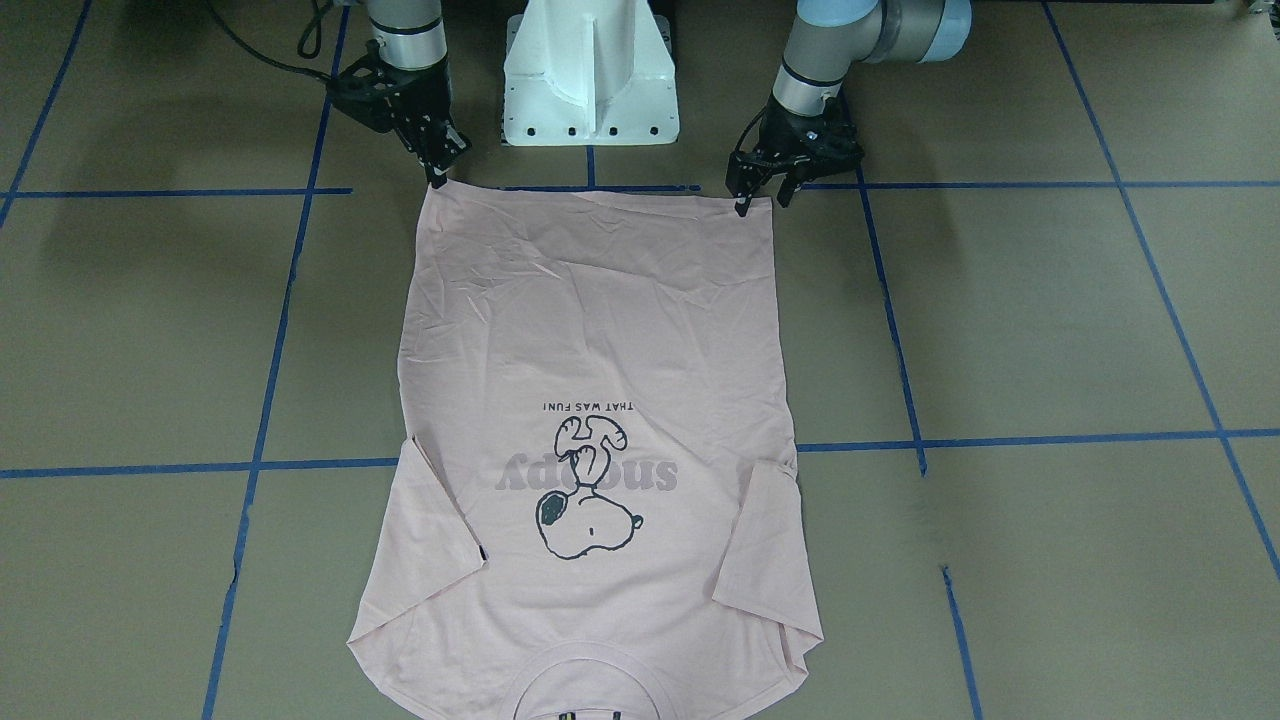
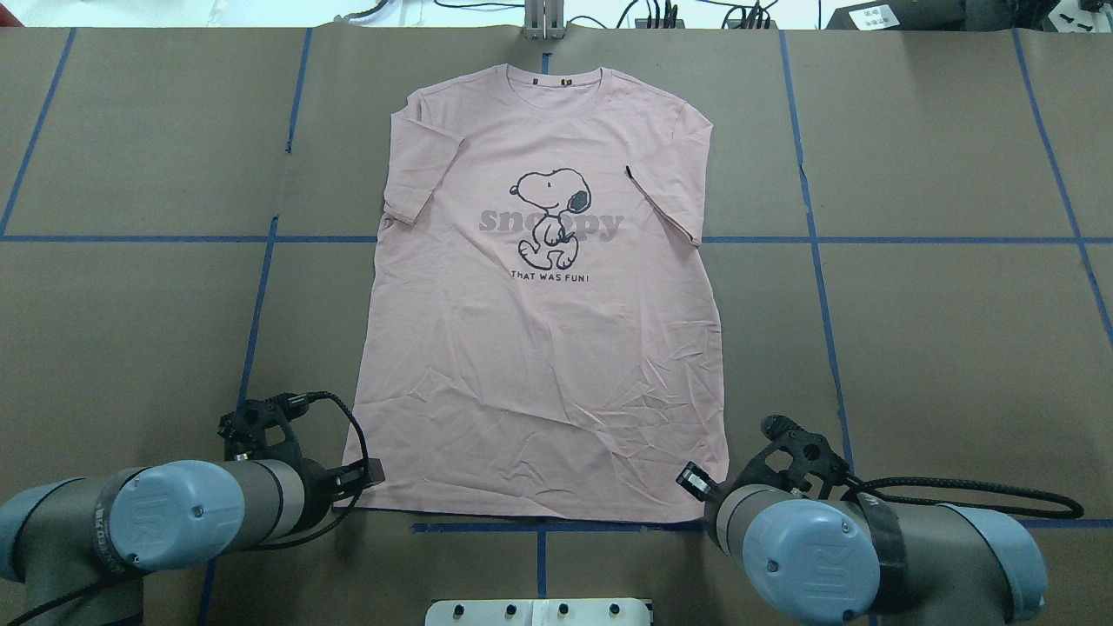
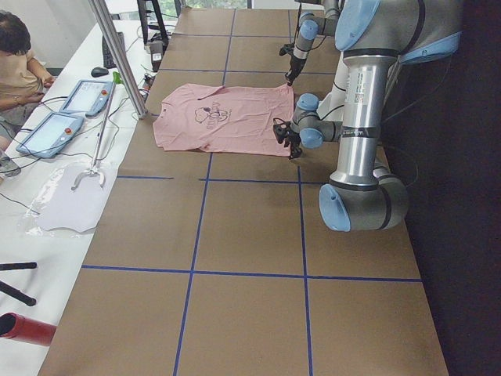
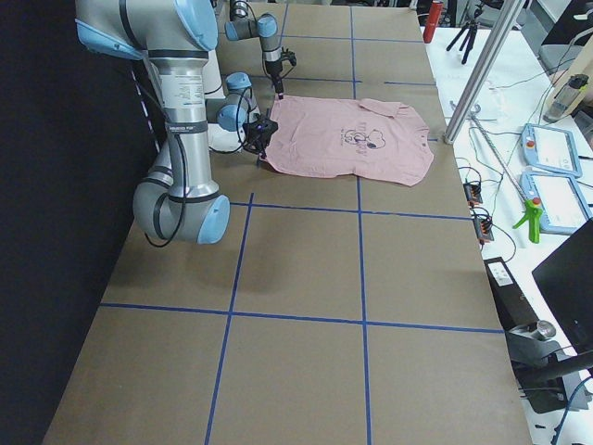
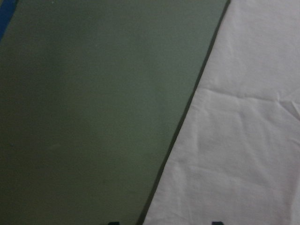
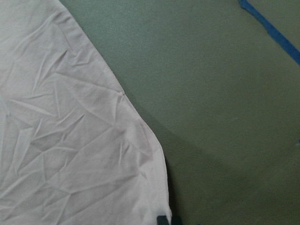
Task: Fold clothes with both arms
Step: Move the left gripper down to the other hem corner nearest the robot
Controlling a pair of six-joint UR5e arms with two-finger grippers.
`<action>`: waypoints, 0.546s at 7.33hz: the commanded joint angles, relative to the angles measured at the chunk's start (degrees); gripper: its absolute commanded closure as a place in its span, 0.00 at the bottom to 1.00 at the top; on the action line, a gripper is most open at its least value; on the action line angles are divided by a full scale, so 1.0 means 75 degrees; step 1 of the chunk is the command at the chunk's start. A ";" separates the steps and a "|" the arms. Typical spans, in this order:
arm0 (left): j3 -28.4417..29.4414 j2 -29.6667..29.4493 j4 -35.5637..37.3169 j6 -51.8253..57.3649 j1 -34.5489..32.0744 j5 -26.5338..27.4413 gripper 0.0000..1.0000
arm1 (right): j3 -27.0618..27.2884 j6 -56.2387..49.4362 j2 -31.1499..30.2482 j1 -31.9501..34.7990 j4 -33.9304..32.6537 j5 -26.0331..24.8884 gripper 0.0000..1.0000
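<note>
- Left gripper (image 1: 763,203): jaws spread, tips down at the hem corner on its side. The wrist view shows the two tips astride the cloth's side edge, nothing pinched yet.
- Right gripper (image 1: 438,180): jaws look drawn together on the other hem corner. Its wrist view shows a single dark tip right at the cloth's point. The bite looks shallow.
- T-shirt (image 2: 539,365): flat on the table (image 2: 939,348), print up. The hem is nearest the robot's base and the collar (image 2: 556,83) is at the far edge. It lies roughly centred between the arms.
- Risk, your left side: if you close as it stands, you may catch only the top layer, or pinch the edge so thinly that it slips out on the lift.
- Risk, your right side: the grip is on the very tip of the corner, so a quick pull could strip the cloth free.
- Risk, both sides: if one corner rises before the other, the hem drags askew and the fold lands crooked.
- Look of the cloth: pale pink, thin and limp. Fine creases are thickest across the lower body near the hem.
- Cartoon dog (image 2: 548,217): black outline over grey lettering.
- Sleeves (image 2: 417,165): both lie angled in close along the body.
</note>
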 commanded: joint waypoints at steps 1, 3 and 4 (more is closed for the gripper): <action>0.0000 0.0022 0.0001 -0.0008 0.0008 -0.0021 0.70 | 0.0009 0.0000 0.0021 0.0002 0.0000 0.0000 1.00; -0.0070 -0.0001 0.0152 -0.0008 0.0008 -0.0079 1.00 | -0.0014 0.0000 0.0021 0.0014 0.0000 0.0000 1.00; -0.0233 -0.0025 0.0304 -0.0020 0.0020 -0.0091 1.00 | -0.0003 -0.0047 0.0021 0.0049 0.0000 0.0023 1.00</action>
